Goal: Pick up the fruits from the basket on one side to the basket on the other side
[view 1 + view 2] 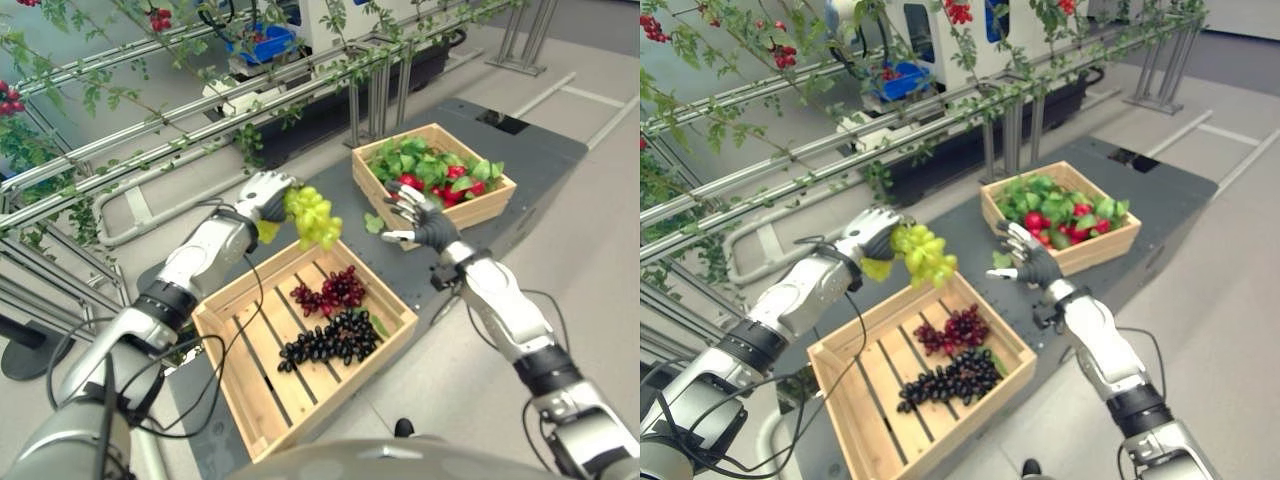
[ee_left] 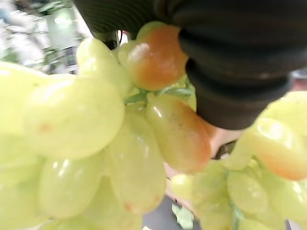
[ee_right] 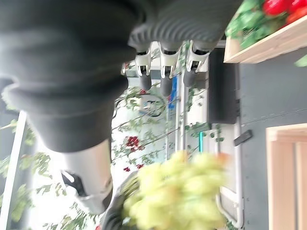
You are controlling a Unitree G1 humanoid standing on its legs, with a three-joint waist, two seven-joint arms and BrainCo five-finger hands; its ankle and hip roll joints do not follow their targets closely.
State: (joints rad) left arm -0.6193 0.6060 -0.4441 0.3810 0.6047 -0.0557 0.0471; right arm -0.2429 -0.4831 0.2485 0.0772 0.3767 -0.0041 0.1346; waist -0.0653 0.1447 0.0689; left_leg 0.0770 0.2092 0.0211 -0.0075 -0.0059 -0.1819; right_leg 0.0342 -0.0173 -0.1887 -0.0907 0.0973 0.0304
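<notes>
left hand [image 1: 262, 197] gripping green grapes [image 1: 314, 217], airborne

Pale yellow-green grapes [image 1: 314, 218] with a few orange-blushed berries, held in the silver, dark-tipped left hand [image 1: 262, 195] with its dark ribbed cover. Light natural wood on both the near crate [image 1: 240, 340] and the far crate [image 1: 497, 205]; dark red grapes [image 1: 330, 291] and black grapes [image 1: 330, 340] in the near one, bright red fruits [image 1: 452, 184] among green leaves [image 1: 410, 158] in the far one. Dark grey platform [image 1: 545, 160], pale grey floor [image 1: 600, 250], and same silver and dark on the right hand [image 1: 417, 217].
</notes>
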